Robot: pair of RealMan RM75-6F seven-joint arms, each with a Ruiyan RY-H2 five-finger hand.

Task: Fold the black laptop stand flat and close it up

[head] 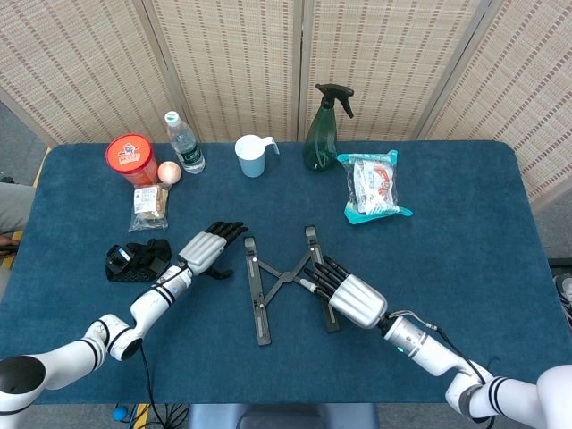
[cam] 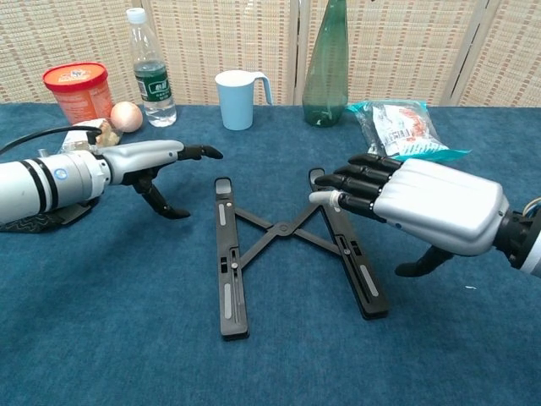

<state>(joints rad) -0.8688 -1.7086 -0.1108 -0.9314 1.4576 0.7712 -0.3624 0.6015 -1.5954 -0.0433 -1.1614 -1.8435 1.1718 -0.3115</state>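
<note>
The stand [head: 288, 283] lies spread in an X, flat on the worktop [head: 447, 250], mid-front, between both hands. By my reading the step is the approach; folding has not begun. Next, each hand needs to press a rail inward so the two bars meet. The right hand [cam: 423, 207], fingers extended and empty, hovers over the right rail. The left hand [cam: 139, 165], fingers apart and empty, hangs just beside the left rail.

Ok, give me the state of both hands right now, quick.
Left hand: open, fingers apart, holding nothing, beside the laptop stand.
Right hand: open, fingers extended over the stand's right rail, gripping nothing.
</note>
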